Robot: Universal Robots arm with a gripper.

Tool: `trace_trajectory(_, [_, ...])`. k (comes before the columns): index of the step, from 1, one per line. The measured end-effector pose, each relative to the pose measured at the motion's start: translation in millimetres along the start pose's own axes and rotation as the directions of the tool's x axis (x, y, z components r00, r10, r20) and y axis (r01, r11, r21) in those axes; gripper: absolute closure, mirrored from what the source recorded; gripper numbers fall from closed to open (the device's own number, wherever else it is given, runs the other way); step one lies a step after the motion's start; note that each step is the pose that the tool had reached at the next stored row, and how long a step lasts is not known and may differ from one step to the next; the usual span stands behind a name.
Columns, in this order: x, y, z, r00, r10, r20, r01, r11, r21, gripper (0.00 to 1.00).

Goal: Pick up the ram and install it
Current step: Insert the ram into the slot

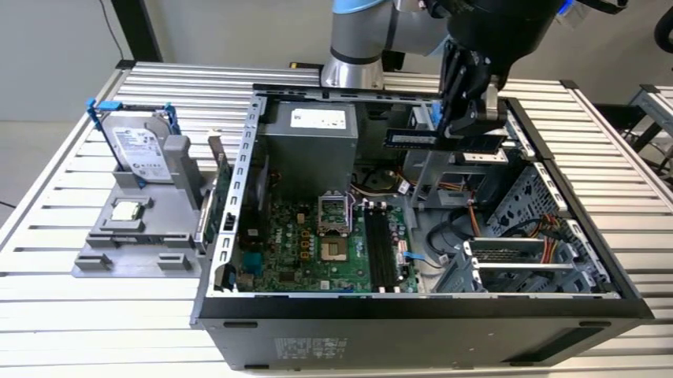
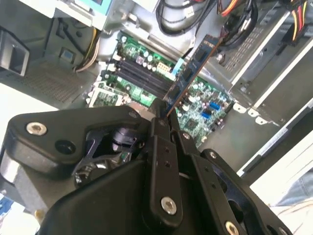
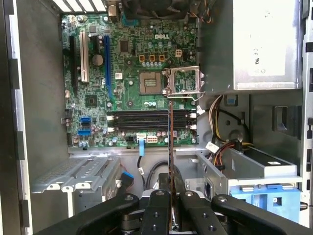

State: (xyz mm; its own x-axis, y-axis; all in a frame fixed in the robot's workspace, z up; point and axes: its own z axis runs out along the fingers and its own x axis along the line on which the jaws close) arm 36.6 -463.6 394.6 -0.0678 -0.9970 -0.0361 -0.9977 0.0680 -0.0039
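Fingers (image 3: 157, 210) clamp ram (image 2: 195, 68) above open case (image 1: 421, 315); motherboard (image 3: 137, 73), power supply (image 3: 264, 44) inside; hard drive (image 1: 137, 150) in grey holder (image 1: 137, 253).

At the exterior view's left you see a grey holder (image 1: 131, 256) on the slatted table (image 1: 63, 331), a hard drive (image 1: 137, 146) upright in it and a small chip (image 1: 128, 210) flat just below in the frame. The open case (image 1: 421, 319) takes the middle: green motherboard (image 1: 295, 252) on its floor, power supply (image 1: 310, 146) above it, drive cage (image 1: 526, 264) at the right.
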Motion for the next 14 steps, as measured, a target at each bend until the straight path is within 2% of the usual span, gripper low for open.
trace_trajectory(4, [0.0,0.7,0.2,0.9989,0.047,-0.0001,-0.047,0.9989,0.0017,1.0])
trace_trajectory(7, [0.0,0.9,0.3,0.9961,0.089,-0.0002,-0.089,0.9961,0.0032,1.0])
trace_trajectory(10, [0.1,1.1,0.4,0.9914,0.131,-0.0002,-0.131,0.9914,0.0048,1.0])
trace_trajectory(14, [0.1,1.2,0.4,0.9826,0.186,0.0,-0.186,0.9826,0.0068,1.0])
